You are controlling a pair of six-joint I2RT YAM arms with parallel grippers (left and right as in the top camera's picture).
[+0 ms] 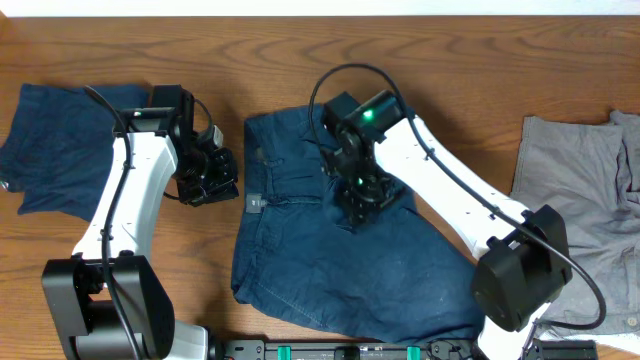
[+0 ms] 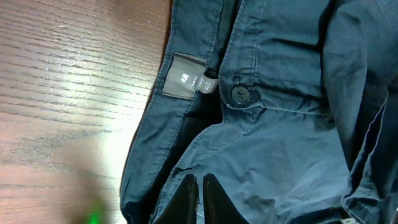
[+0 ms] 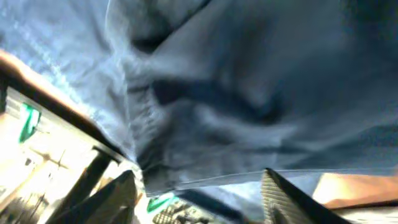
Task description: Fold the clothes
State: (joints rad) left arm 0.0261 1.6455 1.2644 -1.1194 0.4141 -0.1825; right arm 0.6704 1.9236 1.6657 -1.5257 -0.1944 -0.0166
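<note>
A dark navy pair of shorts [image 1: 330, 250] lies spread in the middle of the table, with its waistband to the left. Its white label [image 2: 185, 76] and dark button [image 2: 240, 94] show in the left wrist view. My left gripper [image 1: 210, 178] hovers by the waistband edge. Its fingers [image 2: 186, 198] are shut together with nothing between them. My right gripper [image 1: 362, 200] is over the middle of these shorts. It is open, with its fingers [image 3: 118, 199] far apart and a fold of navy cloth [image 3: 236, 106] below them. A second navy pair [image 1: 60, 145] lies at the left. A light grey pair [image 1: 590, 200] lies at the right.
The wooden table [image 1: 450, 60] shows bare along the back. A black base bar with green clips [image 1: 340, 350] runs along the front edge, just below the hem of the middle shorts. Both arm bases stand at the front left and front right.
</note>
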